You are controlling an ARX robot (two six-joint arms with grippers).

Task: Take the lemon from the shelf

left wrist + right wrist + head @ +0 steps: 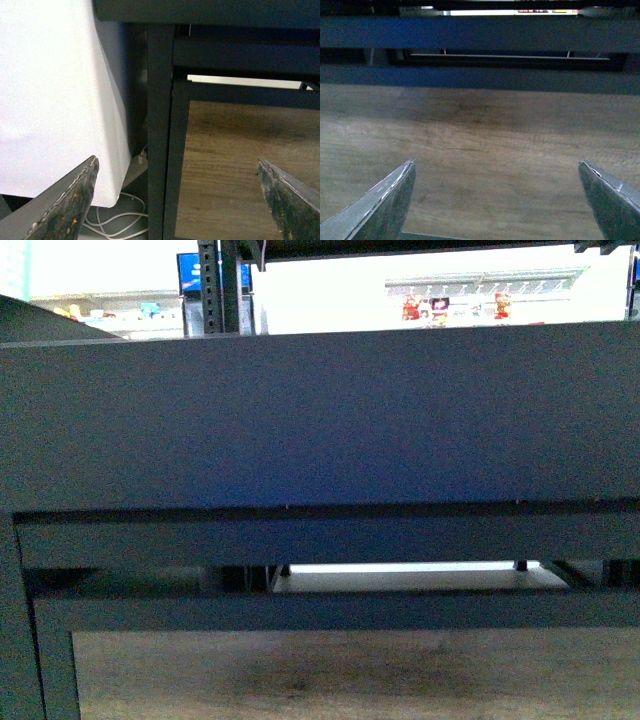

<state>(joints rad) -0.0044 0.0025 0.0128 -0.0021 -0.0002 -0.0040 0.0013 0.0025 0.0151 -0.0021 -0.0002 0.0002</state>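
The lemon is out of view in every frame. The shelf [320,420] fills the front view as a wide black deck edge with black rails below it and a brown wood-grain panel [340,675] at the bottom. Neither arm shows in the front view. My left gripper [177,200] is open, facing the shelf's black corner post [159,135] and the wood panel [240,165]. My right gripper [497,200] is open too, close in front of the wood panel [480,150], with black rails [480,32] above. Nothing is between either pair of fingers.
A white cloth-like surface [50,90] hangs beside the shelf's corner post, with white cables [115,220] on the floor under it. A black perforated upright of the shelf rises just behind its front edge, and far behind the shelf stand white racks with coloured goods [450,305].
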